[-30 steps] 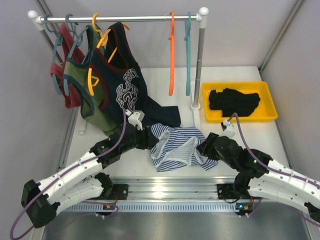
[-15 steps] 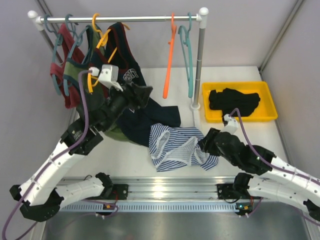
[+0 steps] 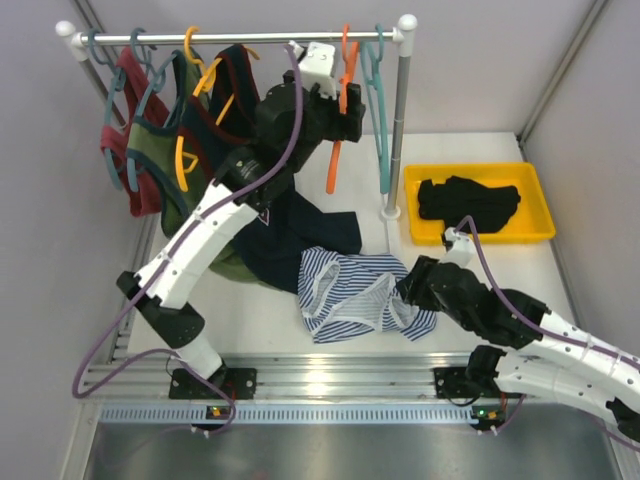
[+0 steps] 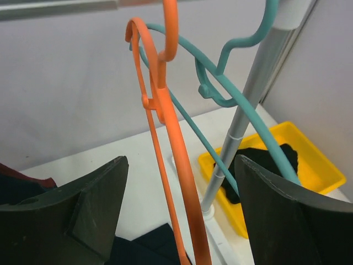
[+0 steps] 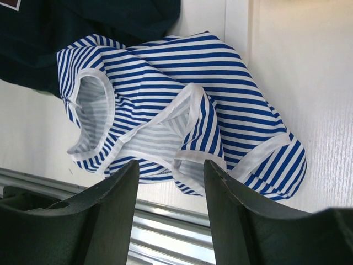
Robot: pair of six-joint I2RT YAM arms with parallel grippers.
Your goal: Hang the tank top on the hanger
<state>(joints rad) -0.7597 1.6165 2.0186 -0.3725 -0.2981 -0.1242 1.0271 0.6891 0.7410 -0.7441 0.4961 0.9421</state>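
Striped tank top (image 3: 360,295) lies crumpled on the white table (image 3: 470,270), a little toward 6 o'clock from the middle of the top view, just where it lay a second ago. Its long axis runs roughly 9 to 3 o'clock. The pale-trimmed neck and armhole openings face 6 o'clock and the hem trails toward 4 o'clock.

What has changed is the left arm. A second ago the left gripper (image 3: 350,112) was low beside the tank top's 9 o'clock edge; now it is raised at 12 o'clock, up at the rail (image 3: 240,38). Its fingers are spread wide on either side of the hanger (image 3: 333,165), with a gap showing on both sides in the wrist view, so they hold nothing.

The hanger's hook is over the rail. It hung straight down before, but its long axis now slants from 12 toward 7 o'clock, beside the teal hanger (image 3: 378,100).

The right gripper (image 3: 408,288) has barely shifted. It sits at the tank top's 3 o'clock side with its fingers partly apart above the striped cloth, holding nothing.
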